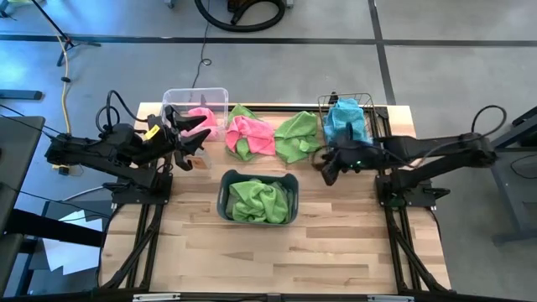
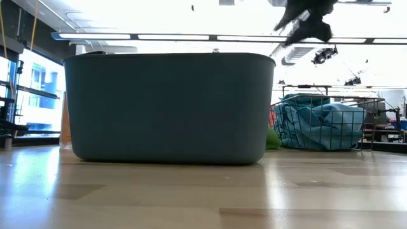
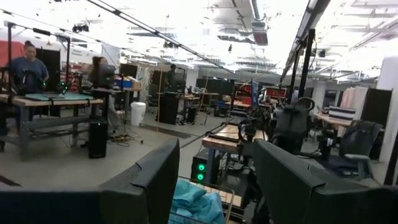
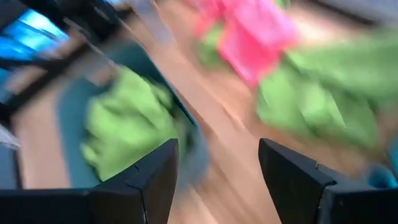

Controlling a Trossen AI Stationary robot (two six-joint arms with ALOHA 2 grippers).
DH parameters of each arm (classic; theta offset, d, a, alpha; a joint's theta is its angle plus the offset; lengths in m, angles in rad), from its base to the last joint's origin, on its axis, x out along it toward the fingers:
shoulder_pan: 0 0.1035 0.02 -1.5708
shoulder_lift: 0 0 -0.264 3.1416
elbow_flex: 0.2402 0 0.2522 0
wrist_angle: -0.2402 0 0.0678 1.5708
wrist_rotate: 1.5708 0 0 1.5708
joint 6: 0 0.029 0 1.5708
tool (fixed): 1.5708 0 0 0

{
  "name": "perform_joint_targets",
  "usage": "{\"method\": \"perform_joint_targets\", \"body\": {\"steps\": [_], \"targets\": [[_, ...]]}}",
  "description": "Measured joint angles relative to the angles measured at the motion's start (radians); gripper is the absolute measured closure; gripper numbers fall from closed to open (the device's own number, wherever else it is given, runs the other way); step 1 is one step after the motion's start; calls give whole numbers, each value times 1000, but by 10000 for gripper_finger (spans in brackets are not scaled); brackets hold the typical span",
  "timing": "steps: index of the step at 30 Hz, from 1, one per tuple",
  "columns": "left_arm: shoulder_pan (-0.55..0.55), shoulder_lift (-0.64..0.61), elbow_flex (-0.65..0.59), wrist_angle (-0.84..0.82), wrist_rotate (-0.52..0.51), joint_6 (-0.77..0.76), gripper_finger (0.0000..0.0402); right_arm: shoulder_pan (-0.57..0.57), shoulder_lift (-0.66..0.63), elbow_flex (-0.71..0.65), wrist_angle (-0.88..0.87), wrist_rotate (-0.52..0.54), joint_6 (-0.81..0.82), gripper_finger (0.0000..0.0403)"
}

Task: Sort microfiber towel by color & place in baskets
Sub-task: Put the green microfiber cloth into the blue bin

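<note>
1. Grey-blue plastic tub (image 2: 168, 108) fills most of the low view, so its contents and nearly everything behind it are hidden there.
2. The right wrist view is smeared; only green and pink cloth shapes and part of the tub can be made out in it.
3. From above, the grey-blue plastic tub (image 1: 258, 198) is seen at the middle of the pale wooden bench (image 1: 277, 252), holding crumpled green microfiber towels (image 1: 260, 201).
4. A clear plastic bin (image 1: 195, 102) stands at the far left of the bench, with a pink towel (image 1: 201, 117) in it, partly covered by the left arm.
5. A dark wire-mesh basket (image 1: 346, 117) stands at the far right, filled with light blue towels (image 1: 346, 124).
6. Between bin and basket, a pink towel on a green one (image 1: 249, 136) and a separate loose green towel (image 1: 298, 136) lie on the bench.
7. The left end effector (image 1: 191, 132) is held over the clear bin's near edge, fingers apart, nothing between them.
8. The right end effector (image 1: 329, 168) is held above the bench just beside the loose green towel, fingers apart and empty.
</note>
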Motion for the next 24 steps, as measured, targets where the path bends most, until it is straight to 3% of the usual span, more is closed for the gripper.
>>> {"method": "perform_joint_targets", "body": {"steps": [8, 15, 24], "targets": [[0, 0, 0, 0, 1, -74, 209, -25, -24, -58, 516, 26, -489, 182], [-1, 0, 0, -7, 71, -71, 209, -26, -24, -57, 769, -112, -508, 182], [-25, 22, -1, -163, 108, 7, 209, -24, -25, -57, 781, -205, -498, 182]]}}
